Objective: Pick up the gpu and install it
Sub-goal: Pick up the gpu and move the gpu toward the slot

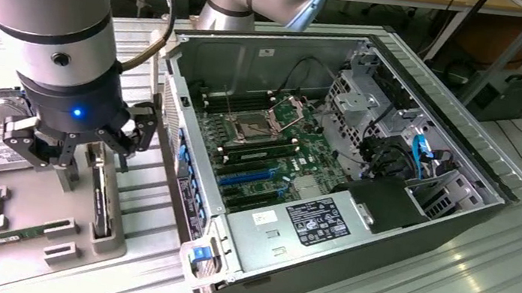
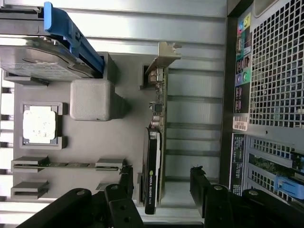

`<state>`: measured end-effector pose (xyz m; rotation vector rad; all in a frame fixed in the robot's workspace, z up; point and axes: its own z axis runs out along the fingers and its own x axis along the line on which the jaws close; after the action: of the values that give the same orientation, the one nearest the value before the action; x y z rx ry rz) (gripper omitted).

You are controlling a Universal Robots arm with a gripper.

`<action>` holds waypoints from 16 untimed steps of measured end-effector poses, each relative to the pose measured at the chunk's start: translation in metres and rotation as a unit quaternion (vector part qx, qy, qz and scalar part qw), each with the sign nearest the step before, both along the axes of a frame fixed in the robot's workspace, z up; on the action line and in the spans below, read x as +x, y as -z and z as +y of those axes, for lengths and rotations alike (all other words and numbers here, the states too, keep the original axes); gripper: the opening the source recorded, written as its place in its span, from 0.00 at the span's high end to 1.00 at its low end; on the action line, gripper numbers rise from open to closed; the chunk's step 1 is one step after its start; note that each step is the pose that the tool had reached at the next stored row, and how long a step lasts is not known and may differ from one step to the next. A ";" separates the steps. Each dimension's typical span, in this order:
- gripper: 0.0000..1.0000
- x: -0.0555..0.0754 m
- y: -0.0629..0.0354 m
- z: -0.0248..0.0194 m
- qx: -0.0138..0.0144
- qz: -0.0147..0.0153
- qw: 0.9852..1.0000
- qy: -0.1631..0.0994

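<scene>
My tool (image 1: 82, 147) hangs over the grey parts tray (image 1: 28, 226) on the exterior view's left, beside the open computer case (image 1: 252, 54). Its jaws stand wide apart and hold nothing. In the wrist view the tool (image 2: 160, 175) straddles the gpu (image 2: 155, 137). One finger is just beside the black shroud. The other is on the side towards the case, with a clear gap between it and the card. I see no contact with the card on either side.

The gpu (image 1: 102, 201) stands on its long edge in a slot of the tray. The slot is along the tray's edge nearest the case. Its silver bracket is at one end and the black shroud with its label is at the end under my tool.

The other parts in the tray lie away from the case. The hard drive (image 2: 42, 61) has a blue carrier (image 2: 71, 33) on it. Next come a grey block (image 2: 92, 99) and the processor (image 2: 39, 124) in its square pocket, then the thin RAM stick (image 2: 66, 165) in its clips.

The tray and the case both rest on the ribbed metal worktop (image 1: 444, 292). The case lies on its side with its motherboard (image 1: 261, 146) facing up, and the wrist view shows its rear grille (image 2: 280, 71).
</scene>
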<state>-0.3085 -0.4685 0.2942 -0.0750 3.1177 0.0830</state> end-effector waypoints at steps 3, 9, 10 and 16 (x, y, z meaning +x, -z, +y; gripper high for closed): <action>0.40 0.000 0.0028 -0.0002 0.000 0.000 1.000 0.000; 0.40 0.000 0.0099 -0.0006 0.000 0.000 1.000 0.000; 0.40 0.000 0.0119 -0.0006 0.000 0.000 1.000 0.000; 0.40 0.000 0.0179 0.0037 0.000 0.000 1.000 0.000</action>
<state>-0.3086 -0.4648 0.2763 -0.0751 3.1177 0.0829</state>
